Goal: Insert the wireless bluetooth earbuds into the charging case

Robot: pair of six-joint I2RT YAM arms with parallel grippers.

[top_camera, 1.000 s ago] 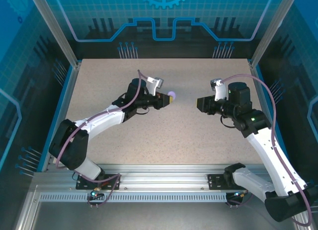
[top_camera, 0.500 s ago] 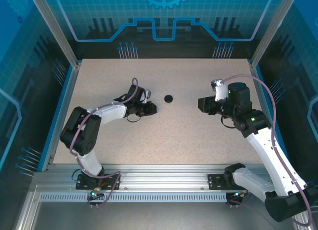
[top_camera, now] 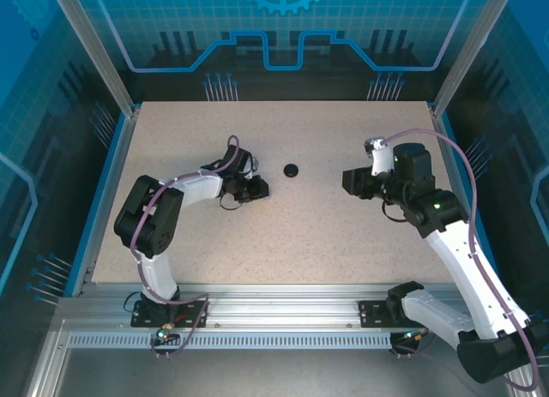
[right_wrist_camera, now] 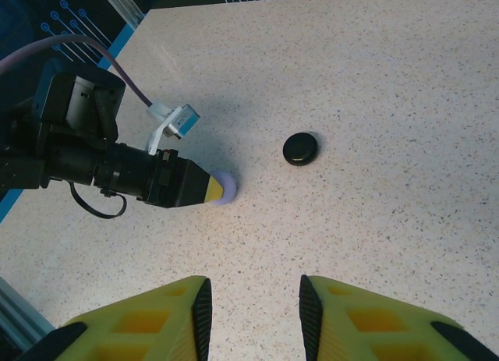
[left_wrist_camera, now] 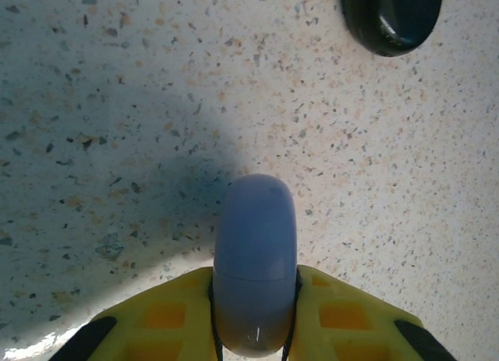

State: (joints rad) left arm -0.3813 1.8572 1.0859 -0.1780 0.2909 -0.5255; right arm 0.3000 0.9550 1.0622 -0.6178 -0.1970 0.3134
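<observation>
Left jaws lower than before, tight around glossy lavender case [left_wrist_camera: 255, 256]; right jaws apart.

Bright, even overhead light on the table [top_camera: 343, 234]; faint soft shadows beneath the arms [top_camera: 193, 191]. Left wrist view: broad grey shadow around the lavender charging case [left_wrist_camera: 255, 252], near foreground slightly blurred.

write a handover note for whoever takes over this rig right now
Left gripper: shut on the lavender rounded plastic case, held low over the speckled table.
Right gripper: open, empty, hovering apart from both cases.
Black round glossy case: lies on the table just beyond the left gripper's tip.
Done: lavender case looks closed, with a seam across it. What either case holds can't be told.
Left: probably confirm the earbuds are seated, then deal with the black case.
</observation>
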